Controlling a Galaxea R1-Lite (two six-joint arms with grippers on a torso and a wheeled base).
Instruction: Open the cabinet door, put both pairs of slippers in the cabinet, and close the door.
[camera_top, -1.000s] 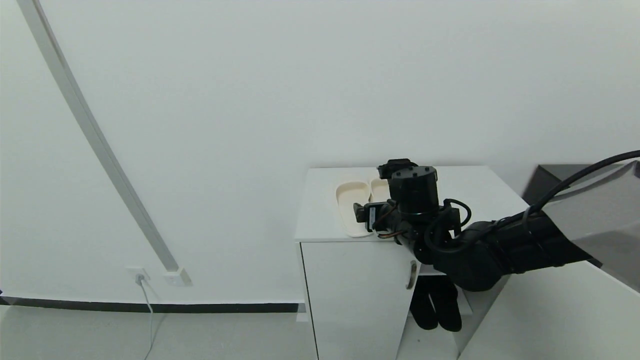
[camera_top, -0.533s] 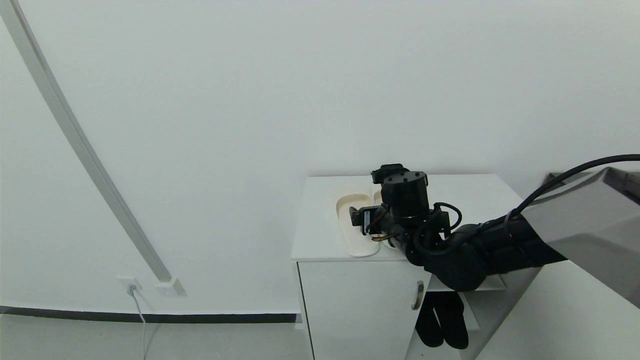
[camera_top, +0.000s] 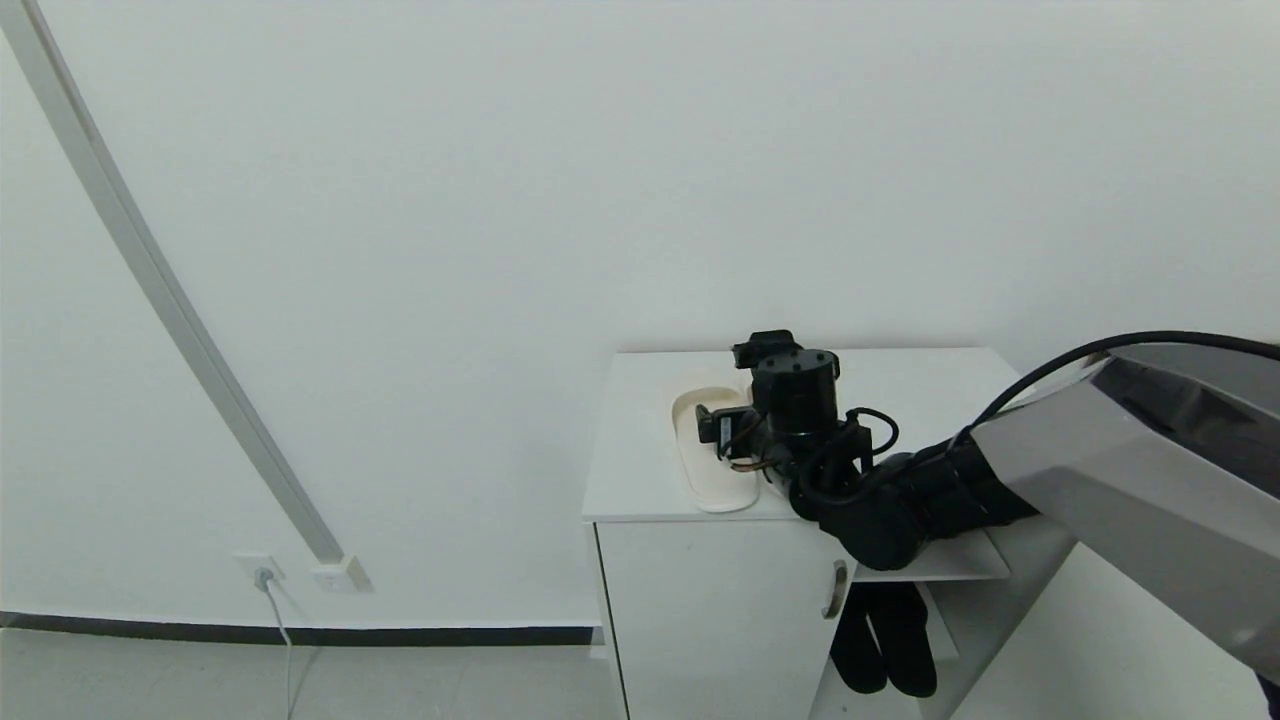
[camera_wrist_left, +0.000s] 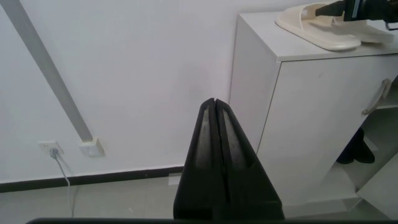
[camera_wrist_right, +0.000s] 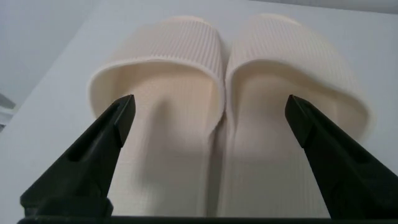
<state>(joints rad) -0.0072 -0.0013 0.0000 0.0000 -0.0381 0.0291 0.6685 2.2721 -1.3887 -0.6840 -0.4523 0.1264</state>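
Cabinet top (camera_top: 630, 470) bears cream slippers (camera_top: 703, 462); right tool (camera_wrist_right: 209, 106) gapes over them.

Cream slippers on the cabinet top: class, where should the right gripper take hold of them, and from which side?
Probably squeeze the cream slippers as a pair, across their touching inner side walls, coming from the heel end. They lie sole-down and pressed side by side on the cabinet top, open heels toward the right gripper, whose open fingers straddle only the inner walls.
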